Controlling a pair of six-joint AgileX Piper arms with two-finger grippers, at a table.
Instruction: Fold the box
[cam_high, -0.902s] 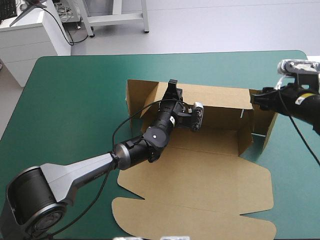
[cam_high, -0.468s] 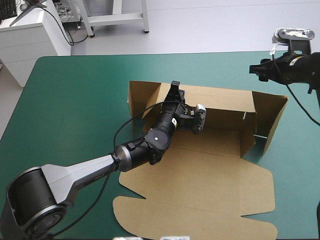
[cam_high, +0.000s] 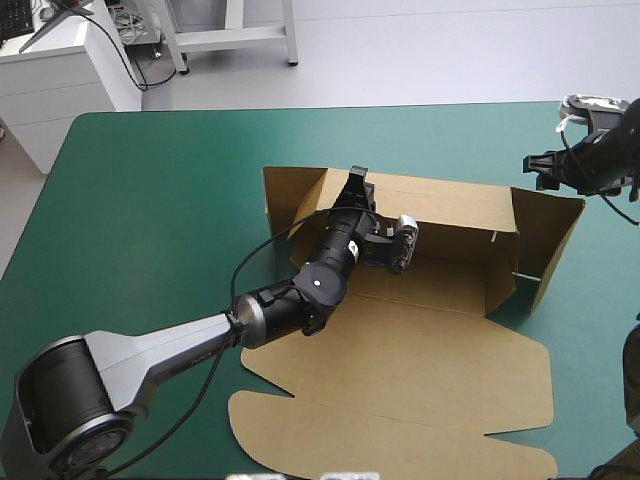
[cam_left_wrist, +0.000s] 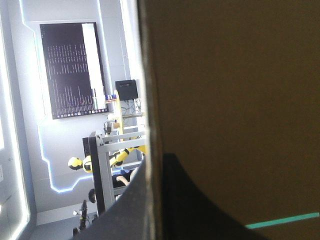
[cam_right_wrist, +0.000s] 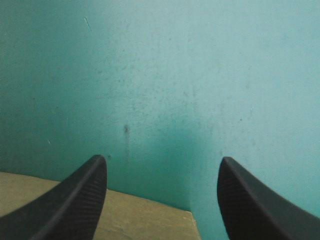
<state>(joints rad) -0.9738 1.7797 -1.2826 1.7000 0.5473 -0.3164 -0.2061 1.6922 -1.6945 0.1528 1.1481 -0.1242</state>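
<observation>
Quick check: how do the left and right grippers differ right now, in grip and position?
Grip: the left gripper is shut on the box, clamping its rear wall; the right gripper stands open and holds nothing.
Position: the left gripper is at the rear wall near its left end; the right gripper is off the box, over bare cover beside the right flap.
Shared: both have black fingers and are on the box's far side.

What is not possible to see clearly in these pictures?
Left wrist view: the box wall fills its right part, hiding nearly all the table.
Right wrist view: only a box corner shows under the open right claw; the rest is cut off.
High view: the right arm is cut off by the edge.
</observation>
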